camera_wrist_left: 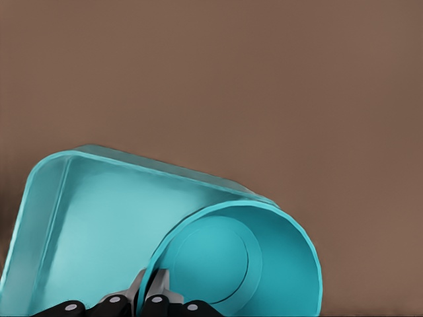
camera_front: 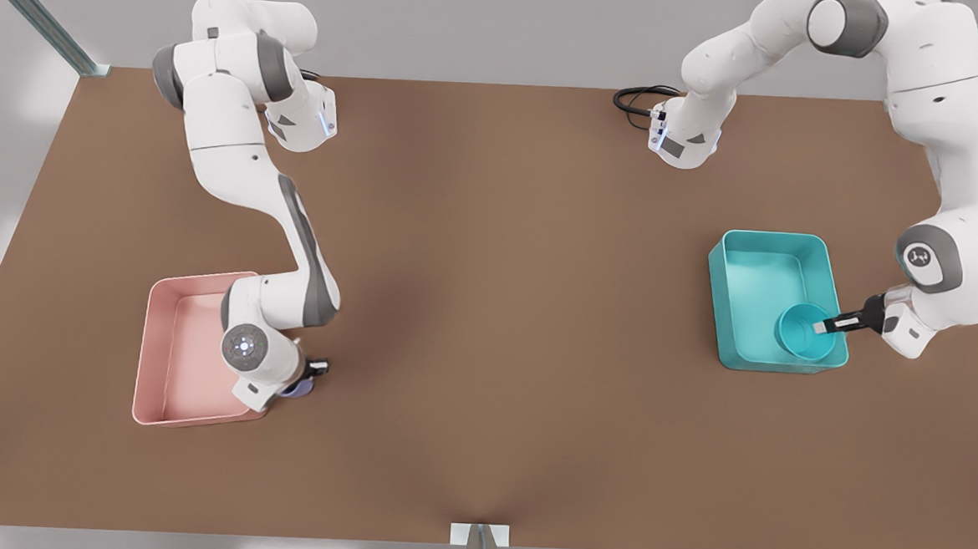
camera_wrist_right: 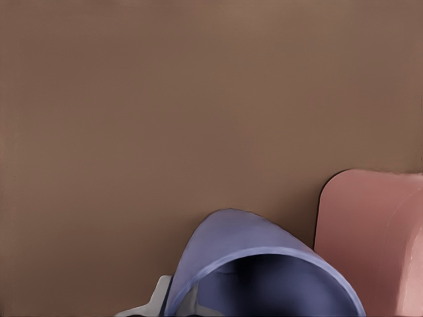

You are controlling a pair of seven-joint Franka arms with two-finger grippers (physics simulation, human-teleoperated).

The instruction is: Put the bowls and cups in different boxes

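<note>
Over the near corner of the teal box (camera_front: 768,297), towards the tabletop's (camera_front: 486,325) edge at the front view's right, the teal bowl (camera_front: 804,331) is held tilted by the left gripper (camera_front: 823,326), whose fingers (camera_wrist_left: 155,290) are pinched closed on the bowl's rim. By the pink box (camera_front: 171,350), near the edge at the front view's left, the lavender cup (camera_wrist_right: 258,277) is held by the right gripper (camera_front: 310,374), just outside the box's corner; its fingers are closed on the cup's wall, one finger (camera_wrist_right: 155,300) being seen beside it.
</note>
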